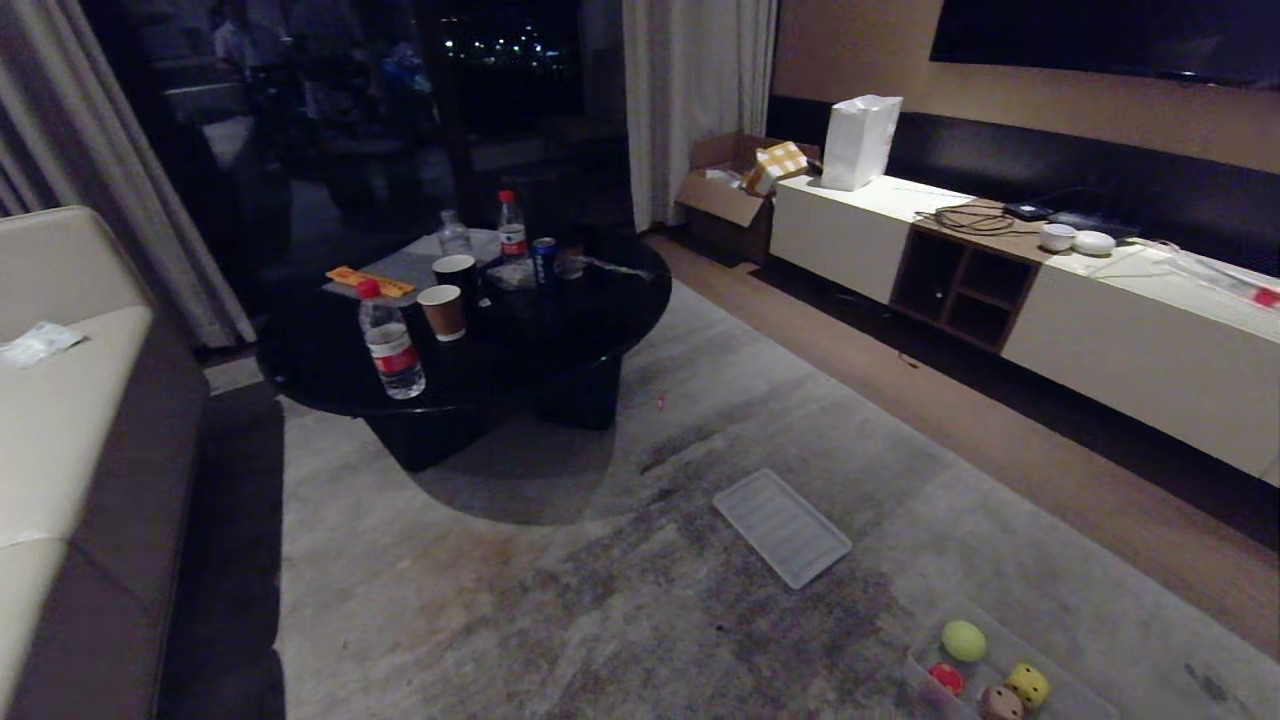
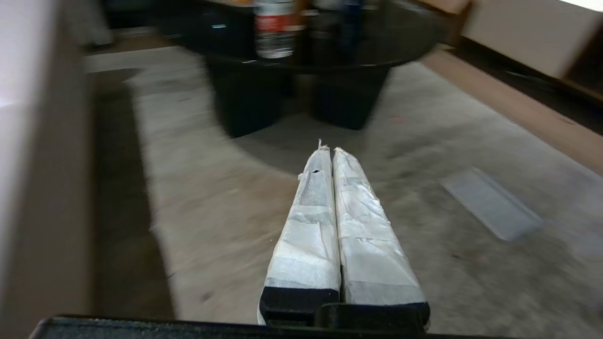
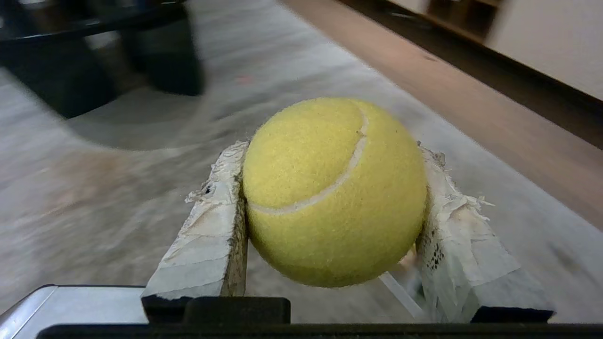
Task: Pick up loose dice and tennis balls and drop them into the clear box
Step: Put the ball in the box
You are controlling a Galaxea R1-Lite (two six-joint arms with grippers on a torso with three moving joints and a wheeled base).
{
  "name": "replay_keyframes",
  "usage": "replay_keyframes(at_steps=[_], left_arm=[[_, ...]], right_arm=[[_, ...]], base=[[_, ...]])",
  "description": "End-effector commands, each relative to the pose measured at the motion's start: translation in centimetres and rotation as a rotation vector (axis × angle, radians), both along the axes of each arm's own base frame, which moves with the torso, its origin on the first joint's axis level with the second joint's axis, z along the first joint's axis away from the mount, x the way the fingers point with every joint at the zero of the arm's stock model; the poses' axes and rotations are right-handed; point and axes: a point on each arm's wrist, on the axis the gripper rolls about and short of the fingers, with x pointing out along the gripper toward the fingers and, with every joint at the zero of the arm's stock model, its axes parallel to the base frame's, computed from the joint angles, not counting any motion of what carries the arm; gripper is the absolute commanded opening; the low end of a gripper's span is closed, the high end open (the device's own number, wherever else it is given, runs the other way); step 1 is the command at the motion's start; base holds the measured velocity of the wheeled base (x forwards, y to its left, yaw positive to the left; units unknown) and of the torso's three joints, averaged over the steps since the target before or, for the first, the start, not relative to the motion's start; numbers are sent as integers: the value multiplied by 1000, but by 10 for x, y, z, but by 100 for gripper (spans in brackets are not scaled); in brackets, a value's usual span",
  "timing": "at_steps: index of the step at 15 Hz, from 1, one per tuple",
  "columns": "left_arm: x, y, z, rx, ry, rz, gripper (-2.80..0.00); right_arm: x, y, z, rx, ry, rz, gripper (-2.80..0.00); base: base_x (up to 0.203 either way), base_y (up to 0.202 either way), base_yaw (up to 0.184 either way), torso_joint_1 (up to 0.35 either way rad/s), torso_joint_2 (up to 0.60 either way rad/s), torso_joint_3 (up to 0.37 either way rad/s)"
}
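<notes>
While my right claw (image 3: 332,197) is clamped on a tennis ball (image 3: 334,190), pads pressed on both flanks, the step in hand is carry-to-box. Left claw (image 2: 328,153) is pinched narrow, nothing in it, idle over the carpet.

Clear box (image 1: 1075,690) sits at the lower right of the head view, partly cut off by the frame edge. Inside it: second tennis ball (image 1: 963,640), red die (image 1: 946,677), yellow die (image 1: 1028,684), tan die (image 1: 1001,703). Can't see the green die anywhere.

Next move, my read: bring the held ball over the box opening, then release. Box walls look low, so drop from close above or it may bounce out.

Room: carpet between me and the box is open. Ribbed flat panel (image 1: 782,526) lies mid-frame, well apart from the box. Black round desk (image 1: 560,330) upper centre and the sofa (image 1: 70,400) on the left edge are both off the path. Neither arm shows in the head view.
</notes>
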Motion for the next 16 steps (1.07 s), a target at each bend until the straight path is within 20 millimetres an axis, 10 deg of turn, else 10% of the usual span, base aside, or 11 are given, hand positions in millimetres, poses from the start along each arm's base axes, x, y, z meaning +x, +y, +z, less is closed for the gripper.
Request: replay_keyframes(at_steps=[1,16], left_arm=[[0,0,0,-1,3,1,-280],[0,0,0,-2,3,1,-280]], right_arm=[[0,0,0,-1,2,1,-280],[0,0,0,5,2,0,-280]], base=[[1,10,-161,4,5,2],[1,8,-134,2,2,2]])
